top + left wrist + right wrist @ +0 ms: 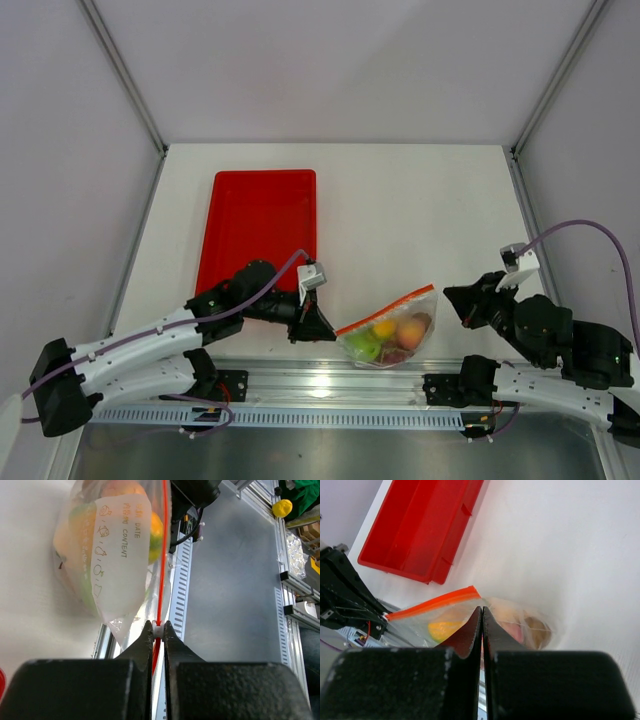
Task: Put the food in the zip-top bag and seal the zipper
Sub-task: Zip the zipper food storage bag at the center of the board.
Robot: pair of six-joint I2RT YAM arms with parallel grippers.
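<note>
Left gripper (328, 330) clamped the zipper (388, 307) at its left end; fruit (385, 328) filled the zip-top bag (400, 352); right gripper (458, 298) hovered just right, closed and empty.

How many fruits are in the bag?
5 visible: green fruit left, orange and peach middle, brown fruit right, dark red fruit at bottom. Others may be hidden.

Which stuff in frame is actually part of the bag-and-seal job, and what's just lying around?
Part of the job:
- zip-top bag
- food, inside the bag
- zipper, clamped by the left fingers

Just lying about:
- red tray, far left on the table
</note>
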